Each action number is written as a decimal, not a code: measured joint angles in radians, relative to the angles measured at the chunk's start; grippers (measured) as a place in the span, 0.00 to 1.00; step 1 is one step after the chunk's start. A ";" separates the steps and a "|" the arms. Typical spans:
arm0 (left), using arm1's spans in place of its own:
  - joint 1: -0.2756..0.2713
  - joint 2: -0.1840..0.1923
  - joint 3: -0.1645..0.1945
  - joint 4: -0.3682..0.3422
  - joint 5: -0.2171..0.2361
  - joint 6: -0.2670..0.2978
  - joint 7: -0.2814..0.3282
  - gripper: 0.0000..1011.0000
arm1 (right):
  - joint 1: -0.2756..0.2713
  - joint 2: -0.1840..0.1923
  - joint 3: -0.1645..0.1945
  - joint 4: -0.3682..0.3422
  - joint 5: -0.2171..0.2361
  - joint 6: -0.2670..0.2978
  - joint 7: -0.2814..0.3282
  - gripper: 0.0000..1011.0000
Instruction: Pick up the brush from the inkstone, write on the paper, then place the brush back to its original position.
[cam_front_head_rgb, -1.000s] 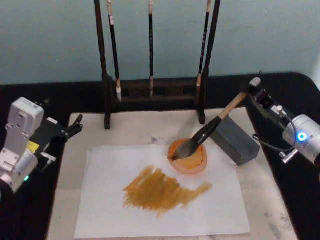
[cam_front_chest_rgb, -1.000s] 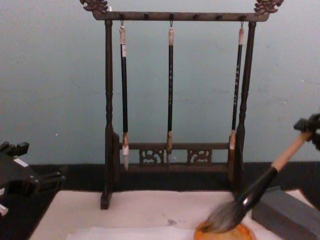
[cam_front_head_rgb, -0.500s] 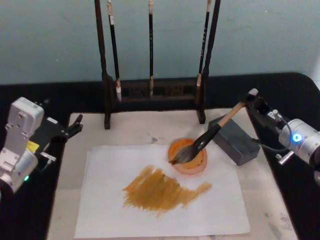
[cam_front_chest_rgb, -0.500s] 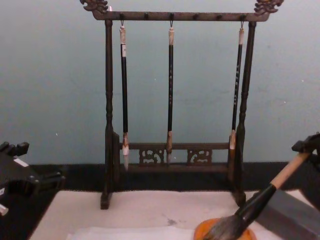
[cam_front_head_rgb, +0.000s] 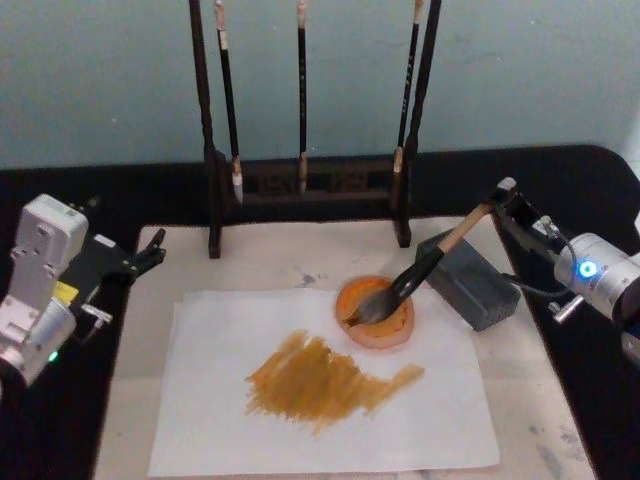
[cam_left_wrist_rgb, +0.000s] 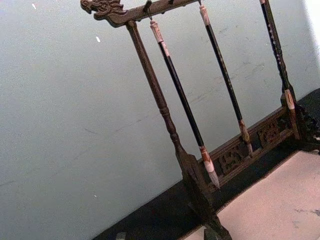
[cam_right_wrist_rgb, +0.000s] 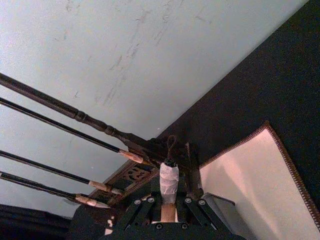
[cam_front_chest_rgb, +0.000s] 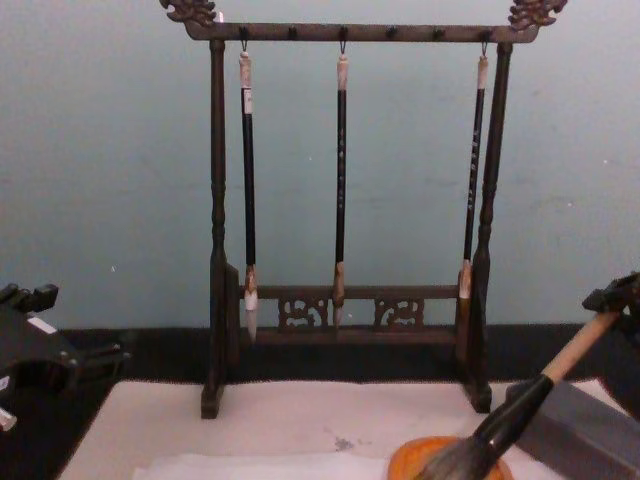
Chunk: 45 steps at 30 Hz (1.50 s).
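Left gripper (cam_front_head_rgb: 150, 252) parked off the mat's left edge, fingers spread, holding nothing. Paper (cam_front_head_rgb: 220, 420) flat on cream mat (cam_front_head_rgb: 130, 400), ochre stroke patch (cam_front_head_rgb: 320, 380) at its middle. Rack (cam_front_head_rgb: 300, 185) with three thin brushes stands behind. Orange dish (cam_front_head_rgb: 375, 312) sits on the paper's far right part. The brush (cam_front_head_rgb: 425, 265) has its bristles down in the dish; long axis diagonal, head pointing down and to robot's left, handle rising right and back over grey block (cam_front_head_rgb: 470, 285). Right gripper (cam_front_head_rgb: 500, 198) clenched on the handle's top end
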 joint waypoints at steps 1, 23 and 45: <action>0.000 0.000 0.000 0.000 0.000 0.000 0.000 1.00 | 0.002 0.001 -0.002 0.003 0.000 -0.001 0.000 0.16; 0.000 0.000 0.000 0.000 0.000 0.000 0.000 1.00 | 0.073 0.021 -0.066 0.076 0.016 -0.029 -0.002 0.16; 0.000 0.000 0.000 0.000 0.000 0.000 0.000 1.00 | 0.074 0.037 -0.094 0.090 0.074 -0.066 -0.032 0.16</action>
